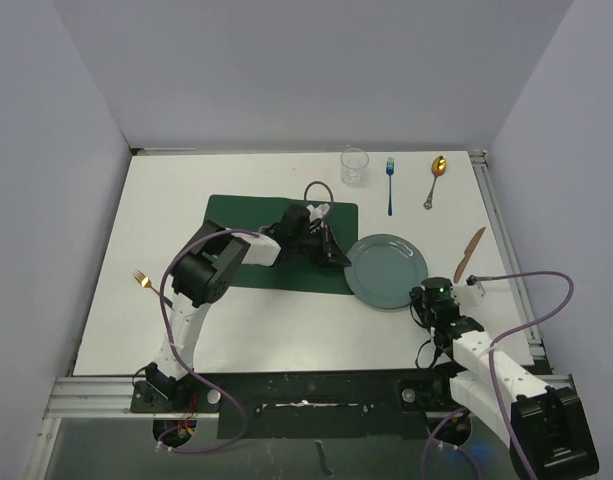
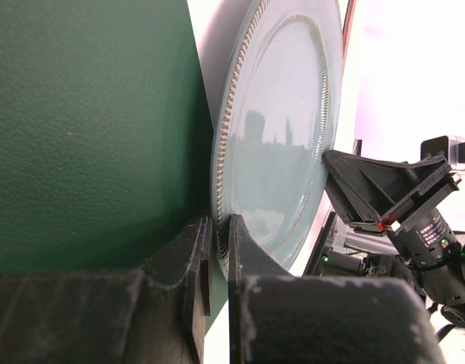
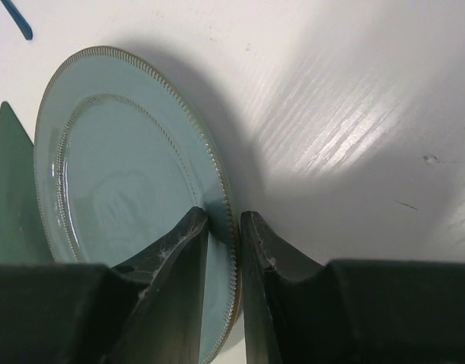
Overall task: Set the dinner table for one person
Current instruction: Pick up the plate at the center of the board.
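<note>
I've got L gripper [image 2: 219,227] and R gripper [image 3: 224,220] each pinched near-shut on opposite rims of the plate [image 1: 386,268], just its edge on mat [image 1: 246,230], most on bare table [image 1: 136,225] right of centre; any out-of-sync pull cd slip it or drag the mat.

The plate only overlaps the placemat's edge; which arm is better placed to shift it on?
Probably left: the left gripper pinches the plate rim on the placemat side, so it can pull it over. The right gripper straddles the opposite rim.
</note>
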